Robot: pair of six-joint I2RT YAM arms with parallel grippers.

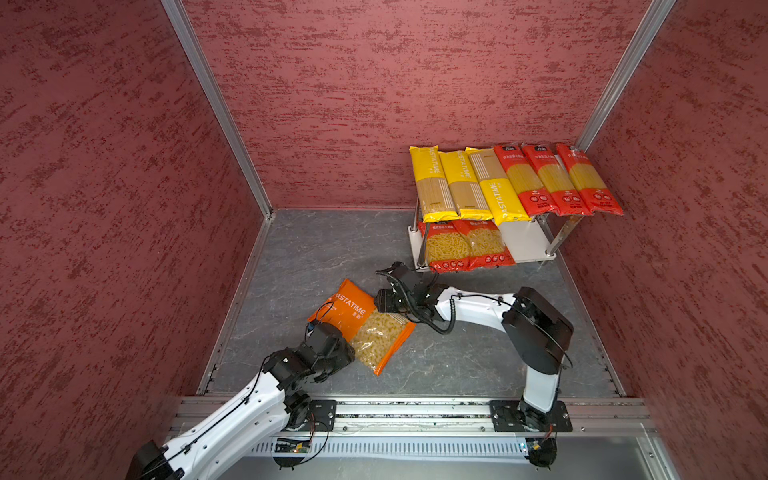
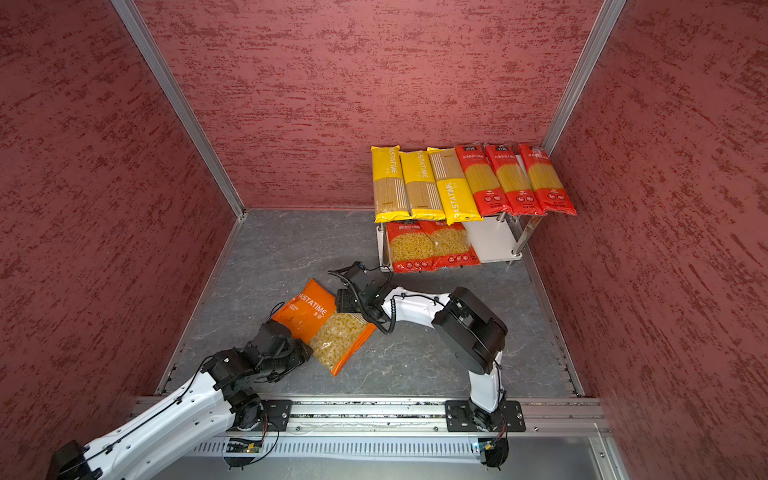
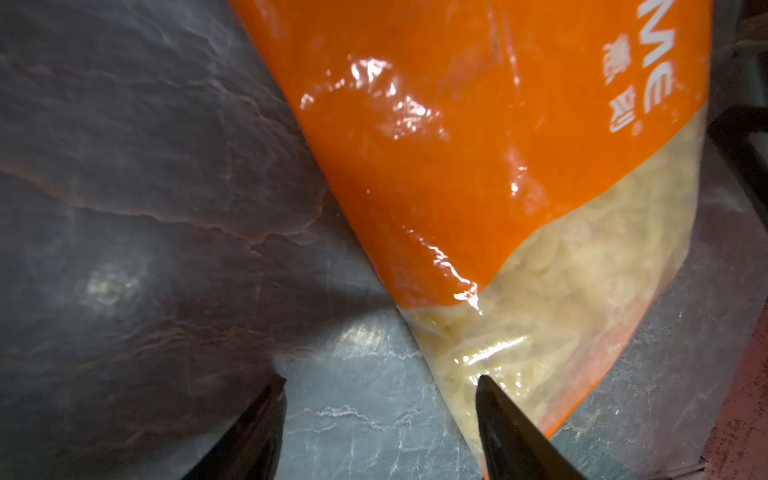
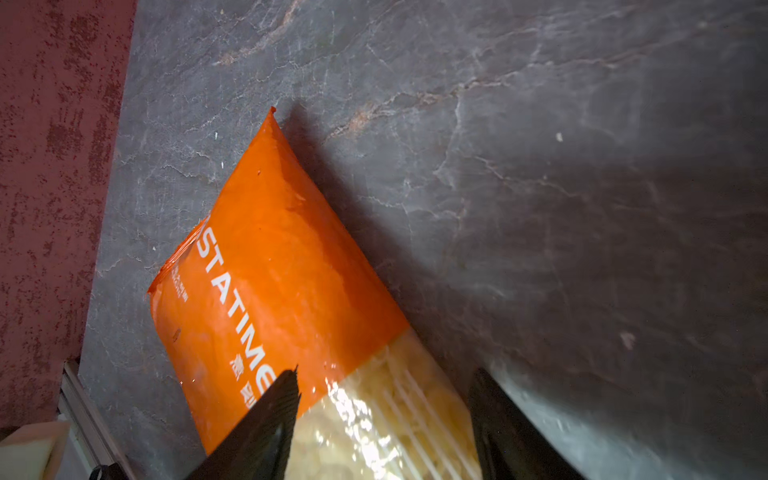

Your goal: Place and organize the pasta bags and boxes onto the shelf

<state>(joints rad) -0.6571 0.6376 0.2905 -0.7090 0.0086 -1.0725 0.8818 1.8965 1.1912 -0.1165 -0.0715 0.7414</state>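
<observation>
An orange short-pasta bag (image 1: 360,320) (image 2: 322,322) lies flat on the grey floor between the two arms. My left gripper (image 3: 380,378) is open at the bag's near-left edge, with one fingertip (image 3: 494,399) over the clear part and bare floor between the jaws. Over the bag's far-right edge my right gripper (image 4: 384,386) is open, and the clear part of the bag (image 4: 266,266) lies between its fingers. The shelf (image 1: 525,243) stands at the back right. Three yellow spaghetti packs (image 1: 465,185) and three red ones (image 1: 557,180) fill its top tier. Two wide red bags (image 1: 465,247) lie on the lower tier.
Red textured walls (image 1: 124,208) close in the left, back and right. An aluminium rail (image 1: 415,415) carrying both arm bases runs along the front. The lower shelf board shows bare white to the right of the red bags. Chrome legs (image 1: 561,237) stand at the shelf corners.
</observation>
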